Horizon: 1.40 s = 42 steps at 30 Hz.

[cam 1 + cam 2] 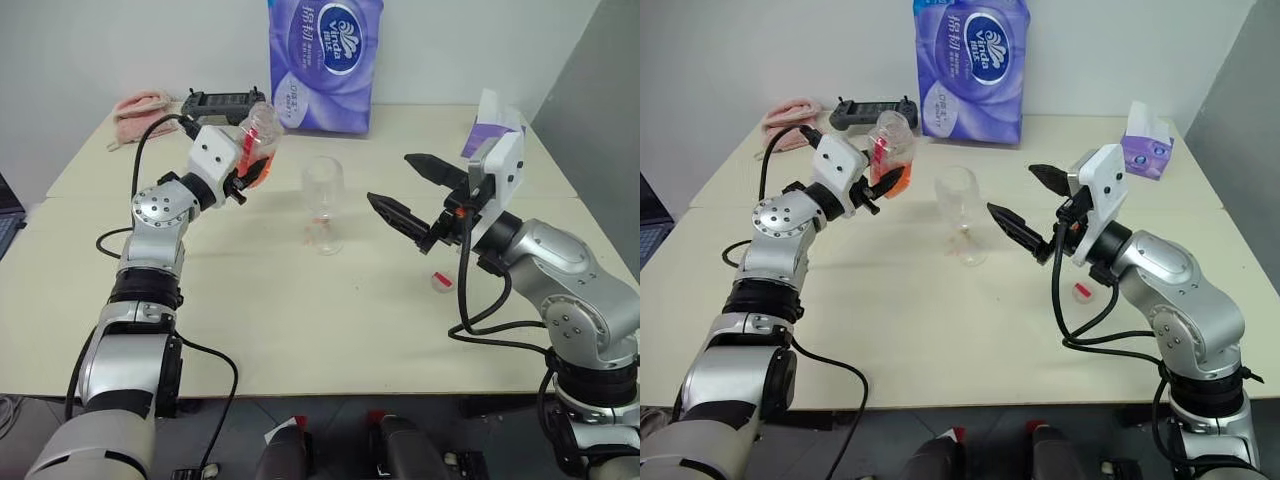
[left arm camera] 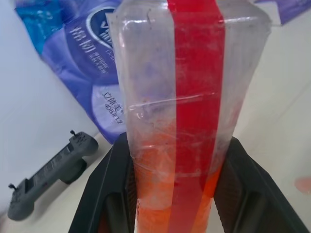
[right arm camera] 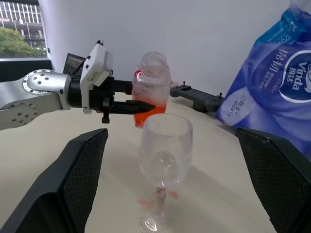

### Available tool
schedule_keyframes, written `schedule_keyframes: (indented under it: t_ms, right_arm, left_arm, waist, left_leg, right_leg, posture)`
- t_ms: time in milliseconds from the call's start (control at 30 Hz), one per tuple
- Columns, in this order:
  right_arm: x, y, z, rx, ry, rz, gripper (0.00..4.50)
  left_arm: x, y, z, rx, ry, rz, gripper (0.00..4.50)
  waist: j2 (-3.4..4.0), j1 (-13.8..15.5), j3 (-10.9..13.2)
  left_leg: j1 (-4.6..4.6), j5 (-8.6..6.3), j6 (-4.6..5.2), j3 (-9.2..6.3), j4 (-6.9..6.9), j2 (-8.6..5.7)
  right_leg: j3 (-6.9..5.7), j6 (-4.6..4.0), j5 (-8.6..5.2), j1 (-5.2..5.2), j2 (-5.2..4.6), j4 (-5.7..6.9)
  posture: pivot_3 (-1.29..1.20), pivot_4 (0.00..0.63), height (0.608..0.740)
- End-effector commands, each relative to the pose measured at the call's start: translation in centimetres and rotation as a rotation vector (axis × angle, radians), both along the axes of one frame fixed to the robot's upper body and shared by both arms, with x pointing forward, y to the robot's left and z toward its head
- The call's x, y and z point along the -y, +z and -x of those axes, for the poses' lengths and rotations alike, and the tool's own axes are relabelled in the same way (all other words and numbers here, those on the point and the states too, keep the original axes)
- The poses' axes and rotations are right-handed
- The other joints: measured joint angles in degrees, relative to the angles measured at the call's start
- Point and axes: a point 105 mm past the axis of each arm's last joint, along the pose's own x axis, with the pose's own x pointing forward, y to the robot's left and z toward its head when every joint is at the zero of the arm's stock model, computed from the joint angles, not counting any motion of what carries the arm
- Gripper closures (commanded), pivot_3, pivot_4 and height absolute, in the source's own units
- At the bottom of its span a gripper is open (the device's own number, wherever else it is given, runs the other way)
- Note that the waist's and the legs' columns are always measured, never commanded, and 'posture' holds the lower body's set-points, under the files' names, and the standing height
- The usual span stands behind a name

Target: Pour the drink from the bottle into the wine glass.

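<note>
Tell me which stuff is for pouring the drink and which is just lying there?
For the job: the bottle with orange-red drink, held in the left gripper; the wine glass.

Just lying about: tissue pack, tissue box, black controller, pink cloth, small cap.

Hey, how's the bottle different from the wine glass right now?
The bottle is held up off the table in the shut left gripper, while the wine glass stands upright on its foot on the table. The bottle has orange-red drink in its lower part; the wine glass bowl looks empty. The bottle carries a red label strip; the wine glass is plain. Both are clear and open at the top.
</note>
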Motion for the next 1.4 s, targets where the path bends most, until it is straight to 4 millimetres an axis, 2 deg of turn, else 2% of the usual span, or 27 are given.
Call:
schedule_keyframes:
  t_ms: [33,200,367,767,1100,1400]
  right_arm:
    - [-0.2,0.2,0.6,0.040,0.026,-0.008,0.00]
    - [-0.4,0.0,0.6,0.042,0.025,-0.014,0.00]
    - [-0.5,-0.4,0.5,0.042,0.017,-0.013,0.00]
    - [-0.2,-0.2,0.6,0.051,0.006,-0.029,0.00]
    - [-0.2,-0.5,0.2,0.054,-0.016,-0.020,0.00]
    - [0.0,-0.7,0.0,0.058,-0.040,-0.015,0.00]
  left_arm:
    - [0.9,4.4,0.9,0.163,-0.043,-0.156,2.82]
    - [1.3,5.5,0.7,0.218,-0.041,-0.273,2.82]
    - [2.3,5.6,0.6,0.271,-0.060,-0.430,2.82]
    - [1.9,6.4,0.1,0.356,-0.025,-0.666,2.82]
    - [1.7,7.3,-0.3,0.410,-0.001,-0.761,2.82]
    - [2.1,7.7,-0.4,0.438,-0.002,-0.804,2.82]
  waist:
    - [0.00,0.02,0.00]
    - [0.00,0.06,0.00]
    - [0.00,0.06,0.00]
    - [0.00,0.04,0.00]
    - [0.00,0.02,0.00]
    - [0.00,0.03,0.00]
  left_leg:
    - [-0.02,0.00,0.00,-0.01,0.01,0.00]
    - [-0.03,0.00,0.01,0.00,0.03,-0.05]
    - [-0.04,0.00,0.01,-0.01,0.03,-0.05]
    - [-0.09,0.00,0.02,-0.01,0.04,-0.07]
    - [-0.17,0.00,0.02,-0.05,0.07,-0.06]
    - [-0.80,0.00,0.01,-0.15,0.60,-0.06]
  right_leg:
    - [-0.03,0.00,0.00,0.00,0.01,0.00]
    - [-0.02,0.01,0.00,0.01,0.00,0.00]
    - [-0.05,0.01,0.00,0.00,0.00,0.00]
    - [-0.07,0.01,-0.01,-0.03,0.00,0.00]
    - [-0.14,0.01,-0.01,-0.06,0.00,0.01]
    - [-0.48,0.00,0.00,-0.36,0.00,0.15]
  posture:
    - [0.00,0.150,0.740]
    - [0.00,0.150,0.740]
    - [0.00,0.150,0.740]
    - [0.00,0.150,0.740]
    - [0.00,0.150,0.740]
    - [0.00,0.150,0.740]
